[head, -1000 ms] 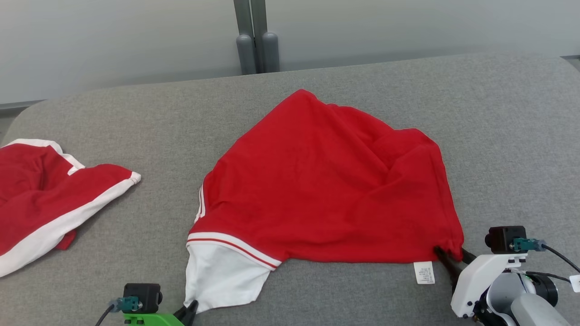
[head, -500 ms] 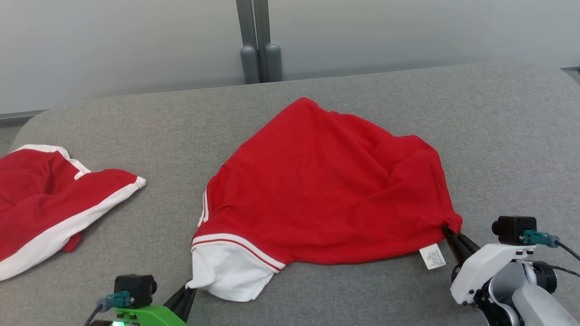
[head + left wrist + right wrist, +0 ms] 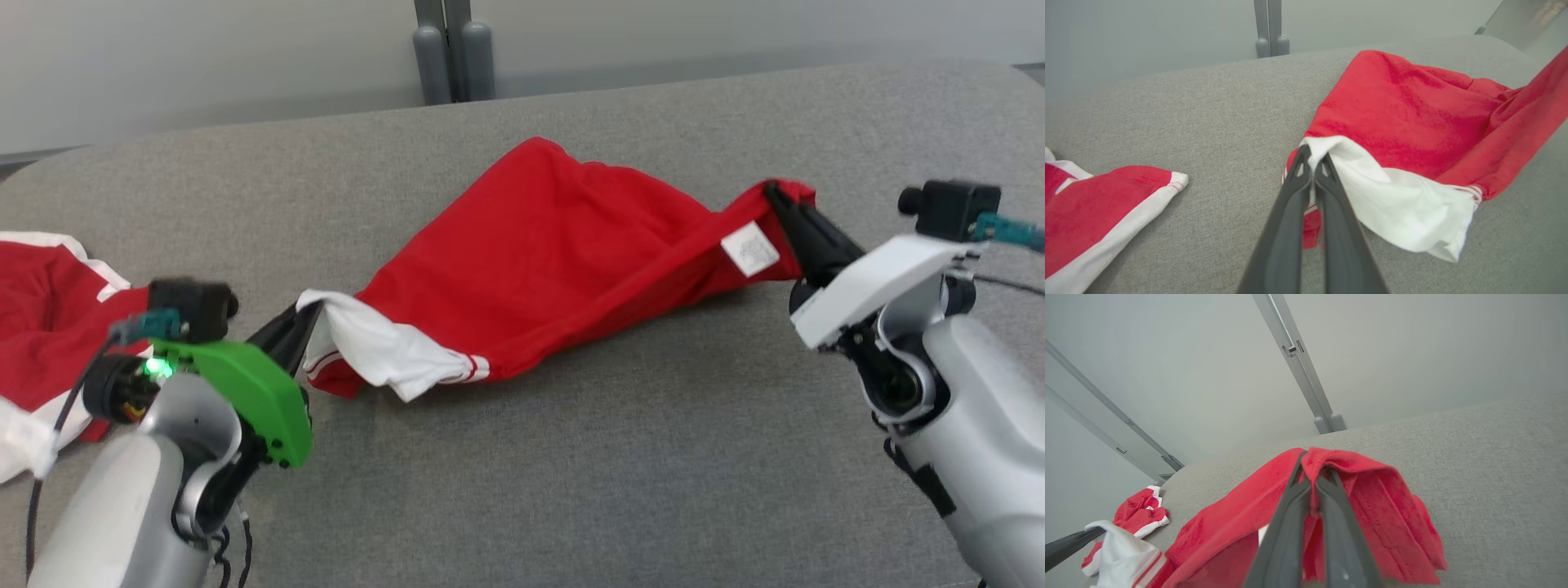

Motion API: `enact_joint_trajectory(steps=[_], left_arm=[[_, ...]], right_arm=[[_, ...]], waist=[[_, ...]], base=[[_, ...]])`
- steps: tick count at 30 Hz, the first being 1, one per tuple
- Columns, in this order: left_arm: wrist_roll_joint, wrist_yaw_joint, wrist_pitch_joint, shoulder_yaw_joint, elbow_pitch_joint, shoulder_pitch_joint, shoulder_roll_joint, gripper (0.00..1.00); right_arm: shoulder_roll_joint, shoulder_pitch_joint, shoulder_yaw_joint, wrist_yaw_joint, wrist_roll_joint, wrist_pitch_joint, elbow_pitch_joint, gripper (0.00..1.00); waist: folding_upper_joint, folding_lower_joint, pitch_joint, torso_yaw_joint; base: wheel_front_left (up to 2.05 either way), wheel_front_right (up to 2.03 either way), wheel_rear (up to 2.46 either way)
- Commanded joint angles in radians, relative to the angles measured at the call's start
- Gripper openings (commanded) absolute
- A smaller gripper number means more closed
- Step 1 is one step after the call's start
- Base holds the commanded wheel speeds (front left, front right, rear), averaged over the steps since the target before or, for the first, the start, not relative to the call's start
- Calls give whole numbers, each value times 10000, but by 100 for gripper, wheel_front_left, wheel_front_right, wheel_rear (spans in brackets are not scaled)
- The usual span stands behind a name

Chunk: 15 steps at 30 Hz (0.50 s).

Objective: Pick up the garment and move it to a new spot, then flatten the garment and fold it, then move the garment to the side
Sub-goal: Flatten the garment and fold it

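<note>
The red garment [image 3: 563, 245] with a white sleeve [image 3: 380, 351] hangs stretched between my two grippers above the grey surface, its far part still resting on it. My left gripper [image 3: 304, 312] is shut on the white sleeve's edge [image 3: 1327, 149]. My right gripper [image 3: 774, 194] is shut on the garment's red hem corner [image 3: 1331, 457], with a white care label [image 3: 749, 248] just beside it. In the left wrist view the red cloth [image 3: 1412, 110] spreads to the right of the shut fingers [image 3: 1294, 196].
A second red and white garment [image 3: 41, 318] lies crumpled at the left edge of the grey padded table [image 3: 571, 457], close behind my left arm. Grey posts [image 3: 445, 49] stand beyond the table's far edge, against a pale wall.
Both grippers have lifted the garment's near edge off the table and carried it away from me, so the cloth folds over itself. The head camera has shifted too.
</note>
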<state>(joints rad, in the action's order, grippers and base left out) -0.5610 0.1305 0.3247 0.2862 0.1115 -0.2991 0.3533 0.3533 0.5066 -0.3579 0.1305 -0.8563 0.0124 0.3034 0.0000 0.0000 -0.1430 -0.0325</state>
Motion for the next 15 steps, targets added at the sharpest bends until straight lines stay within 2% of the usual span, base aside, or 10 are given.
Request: enact_joint_trajectory(steps=[1,6,8,12,15], left_arm=[[-321,-6,613,289,234,-662,188,0],[-1503,-7,3326,982,924,-3364,997,0],[-1804,-7,4099,1070,1165,-4400,1246,0],[-1722,-7,4420,1101,1653,-6514,1441,0],[-1485,-7,4133,1260,2073,-7986,1421,0]], right_arm=[[147,551,-84,5,-199,54,116,0],[557,2845,-861,6,-908,804,673,0],[625,3767,-1156,5,-1274,1197,947,0],[697,5700,-1560,5,-1685,1575,1531,0],[692,6996,-1659,5,-1843,1476,2000,0]], waist=[[0,0,-806,144],[0,0,-1804,109],[0,0,-2131,77],[0,0,-2784,-3],[0,0,-3286,-16]], base=[[0,0,0],[0,0,0],[0,0,0],[0,0,0],[0,0,0]])
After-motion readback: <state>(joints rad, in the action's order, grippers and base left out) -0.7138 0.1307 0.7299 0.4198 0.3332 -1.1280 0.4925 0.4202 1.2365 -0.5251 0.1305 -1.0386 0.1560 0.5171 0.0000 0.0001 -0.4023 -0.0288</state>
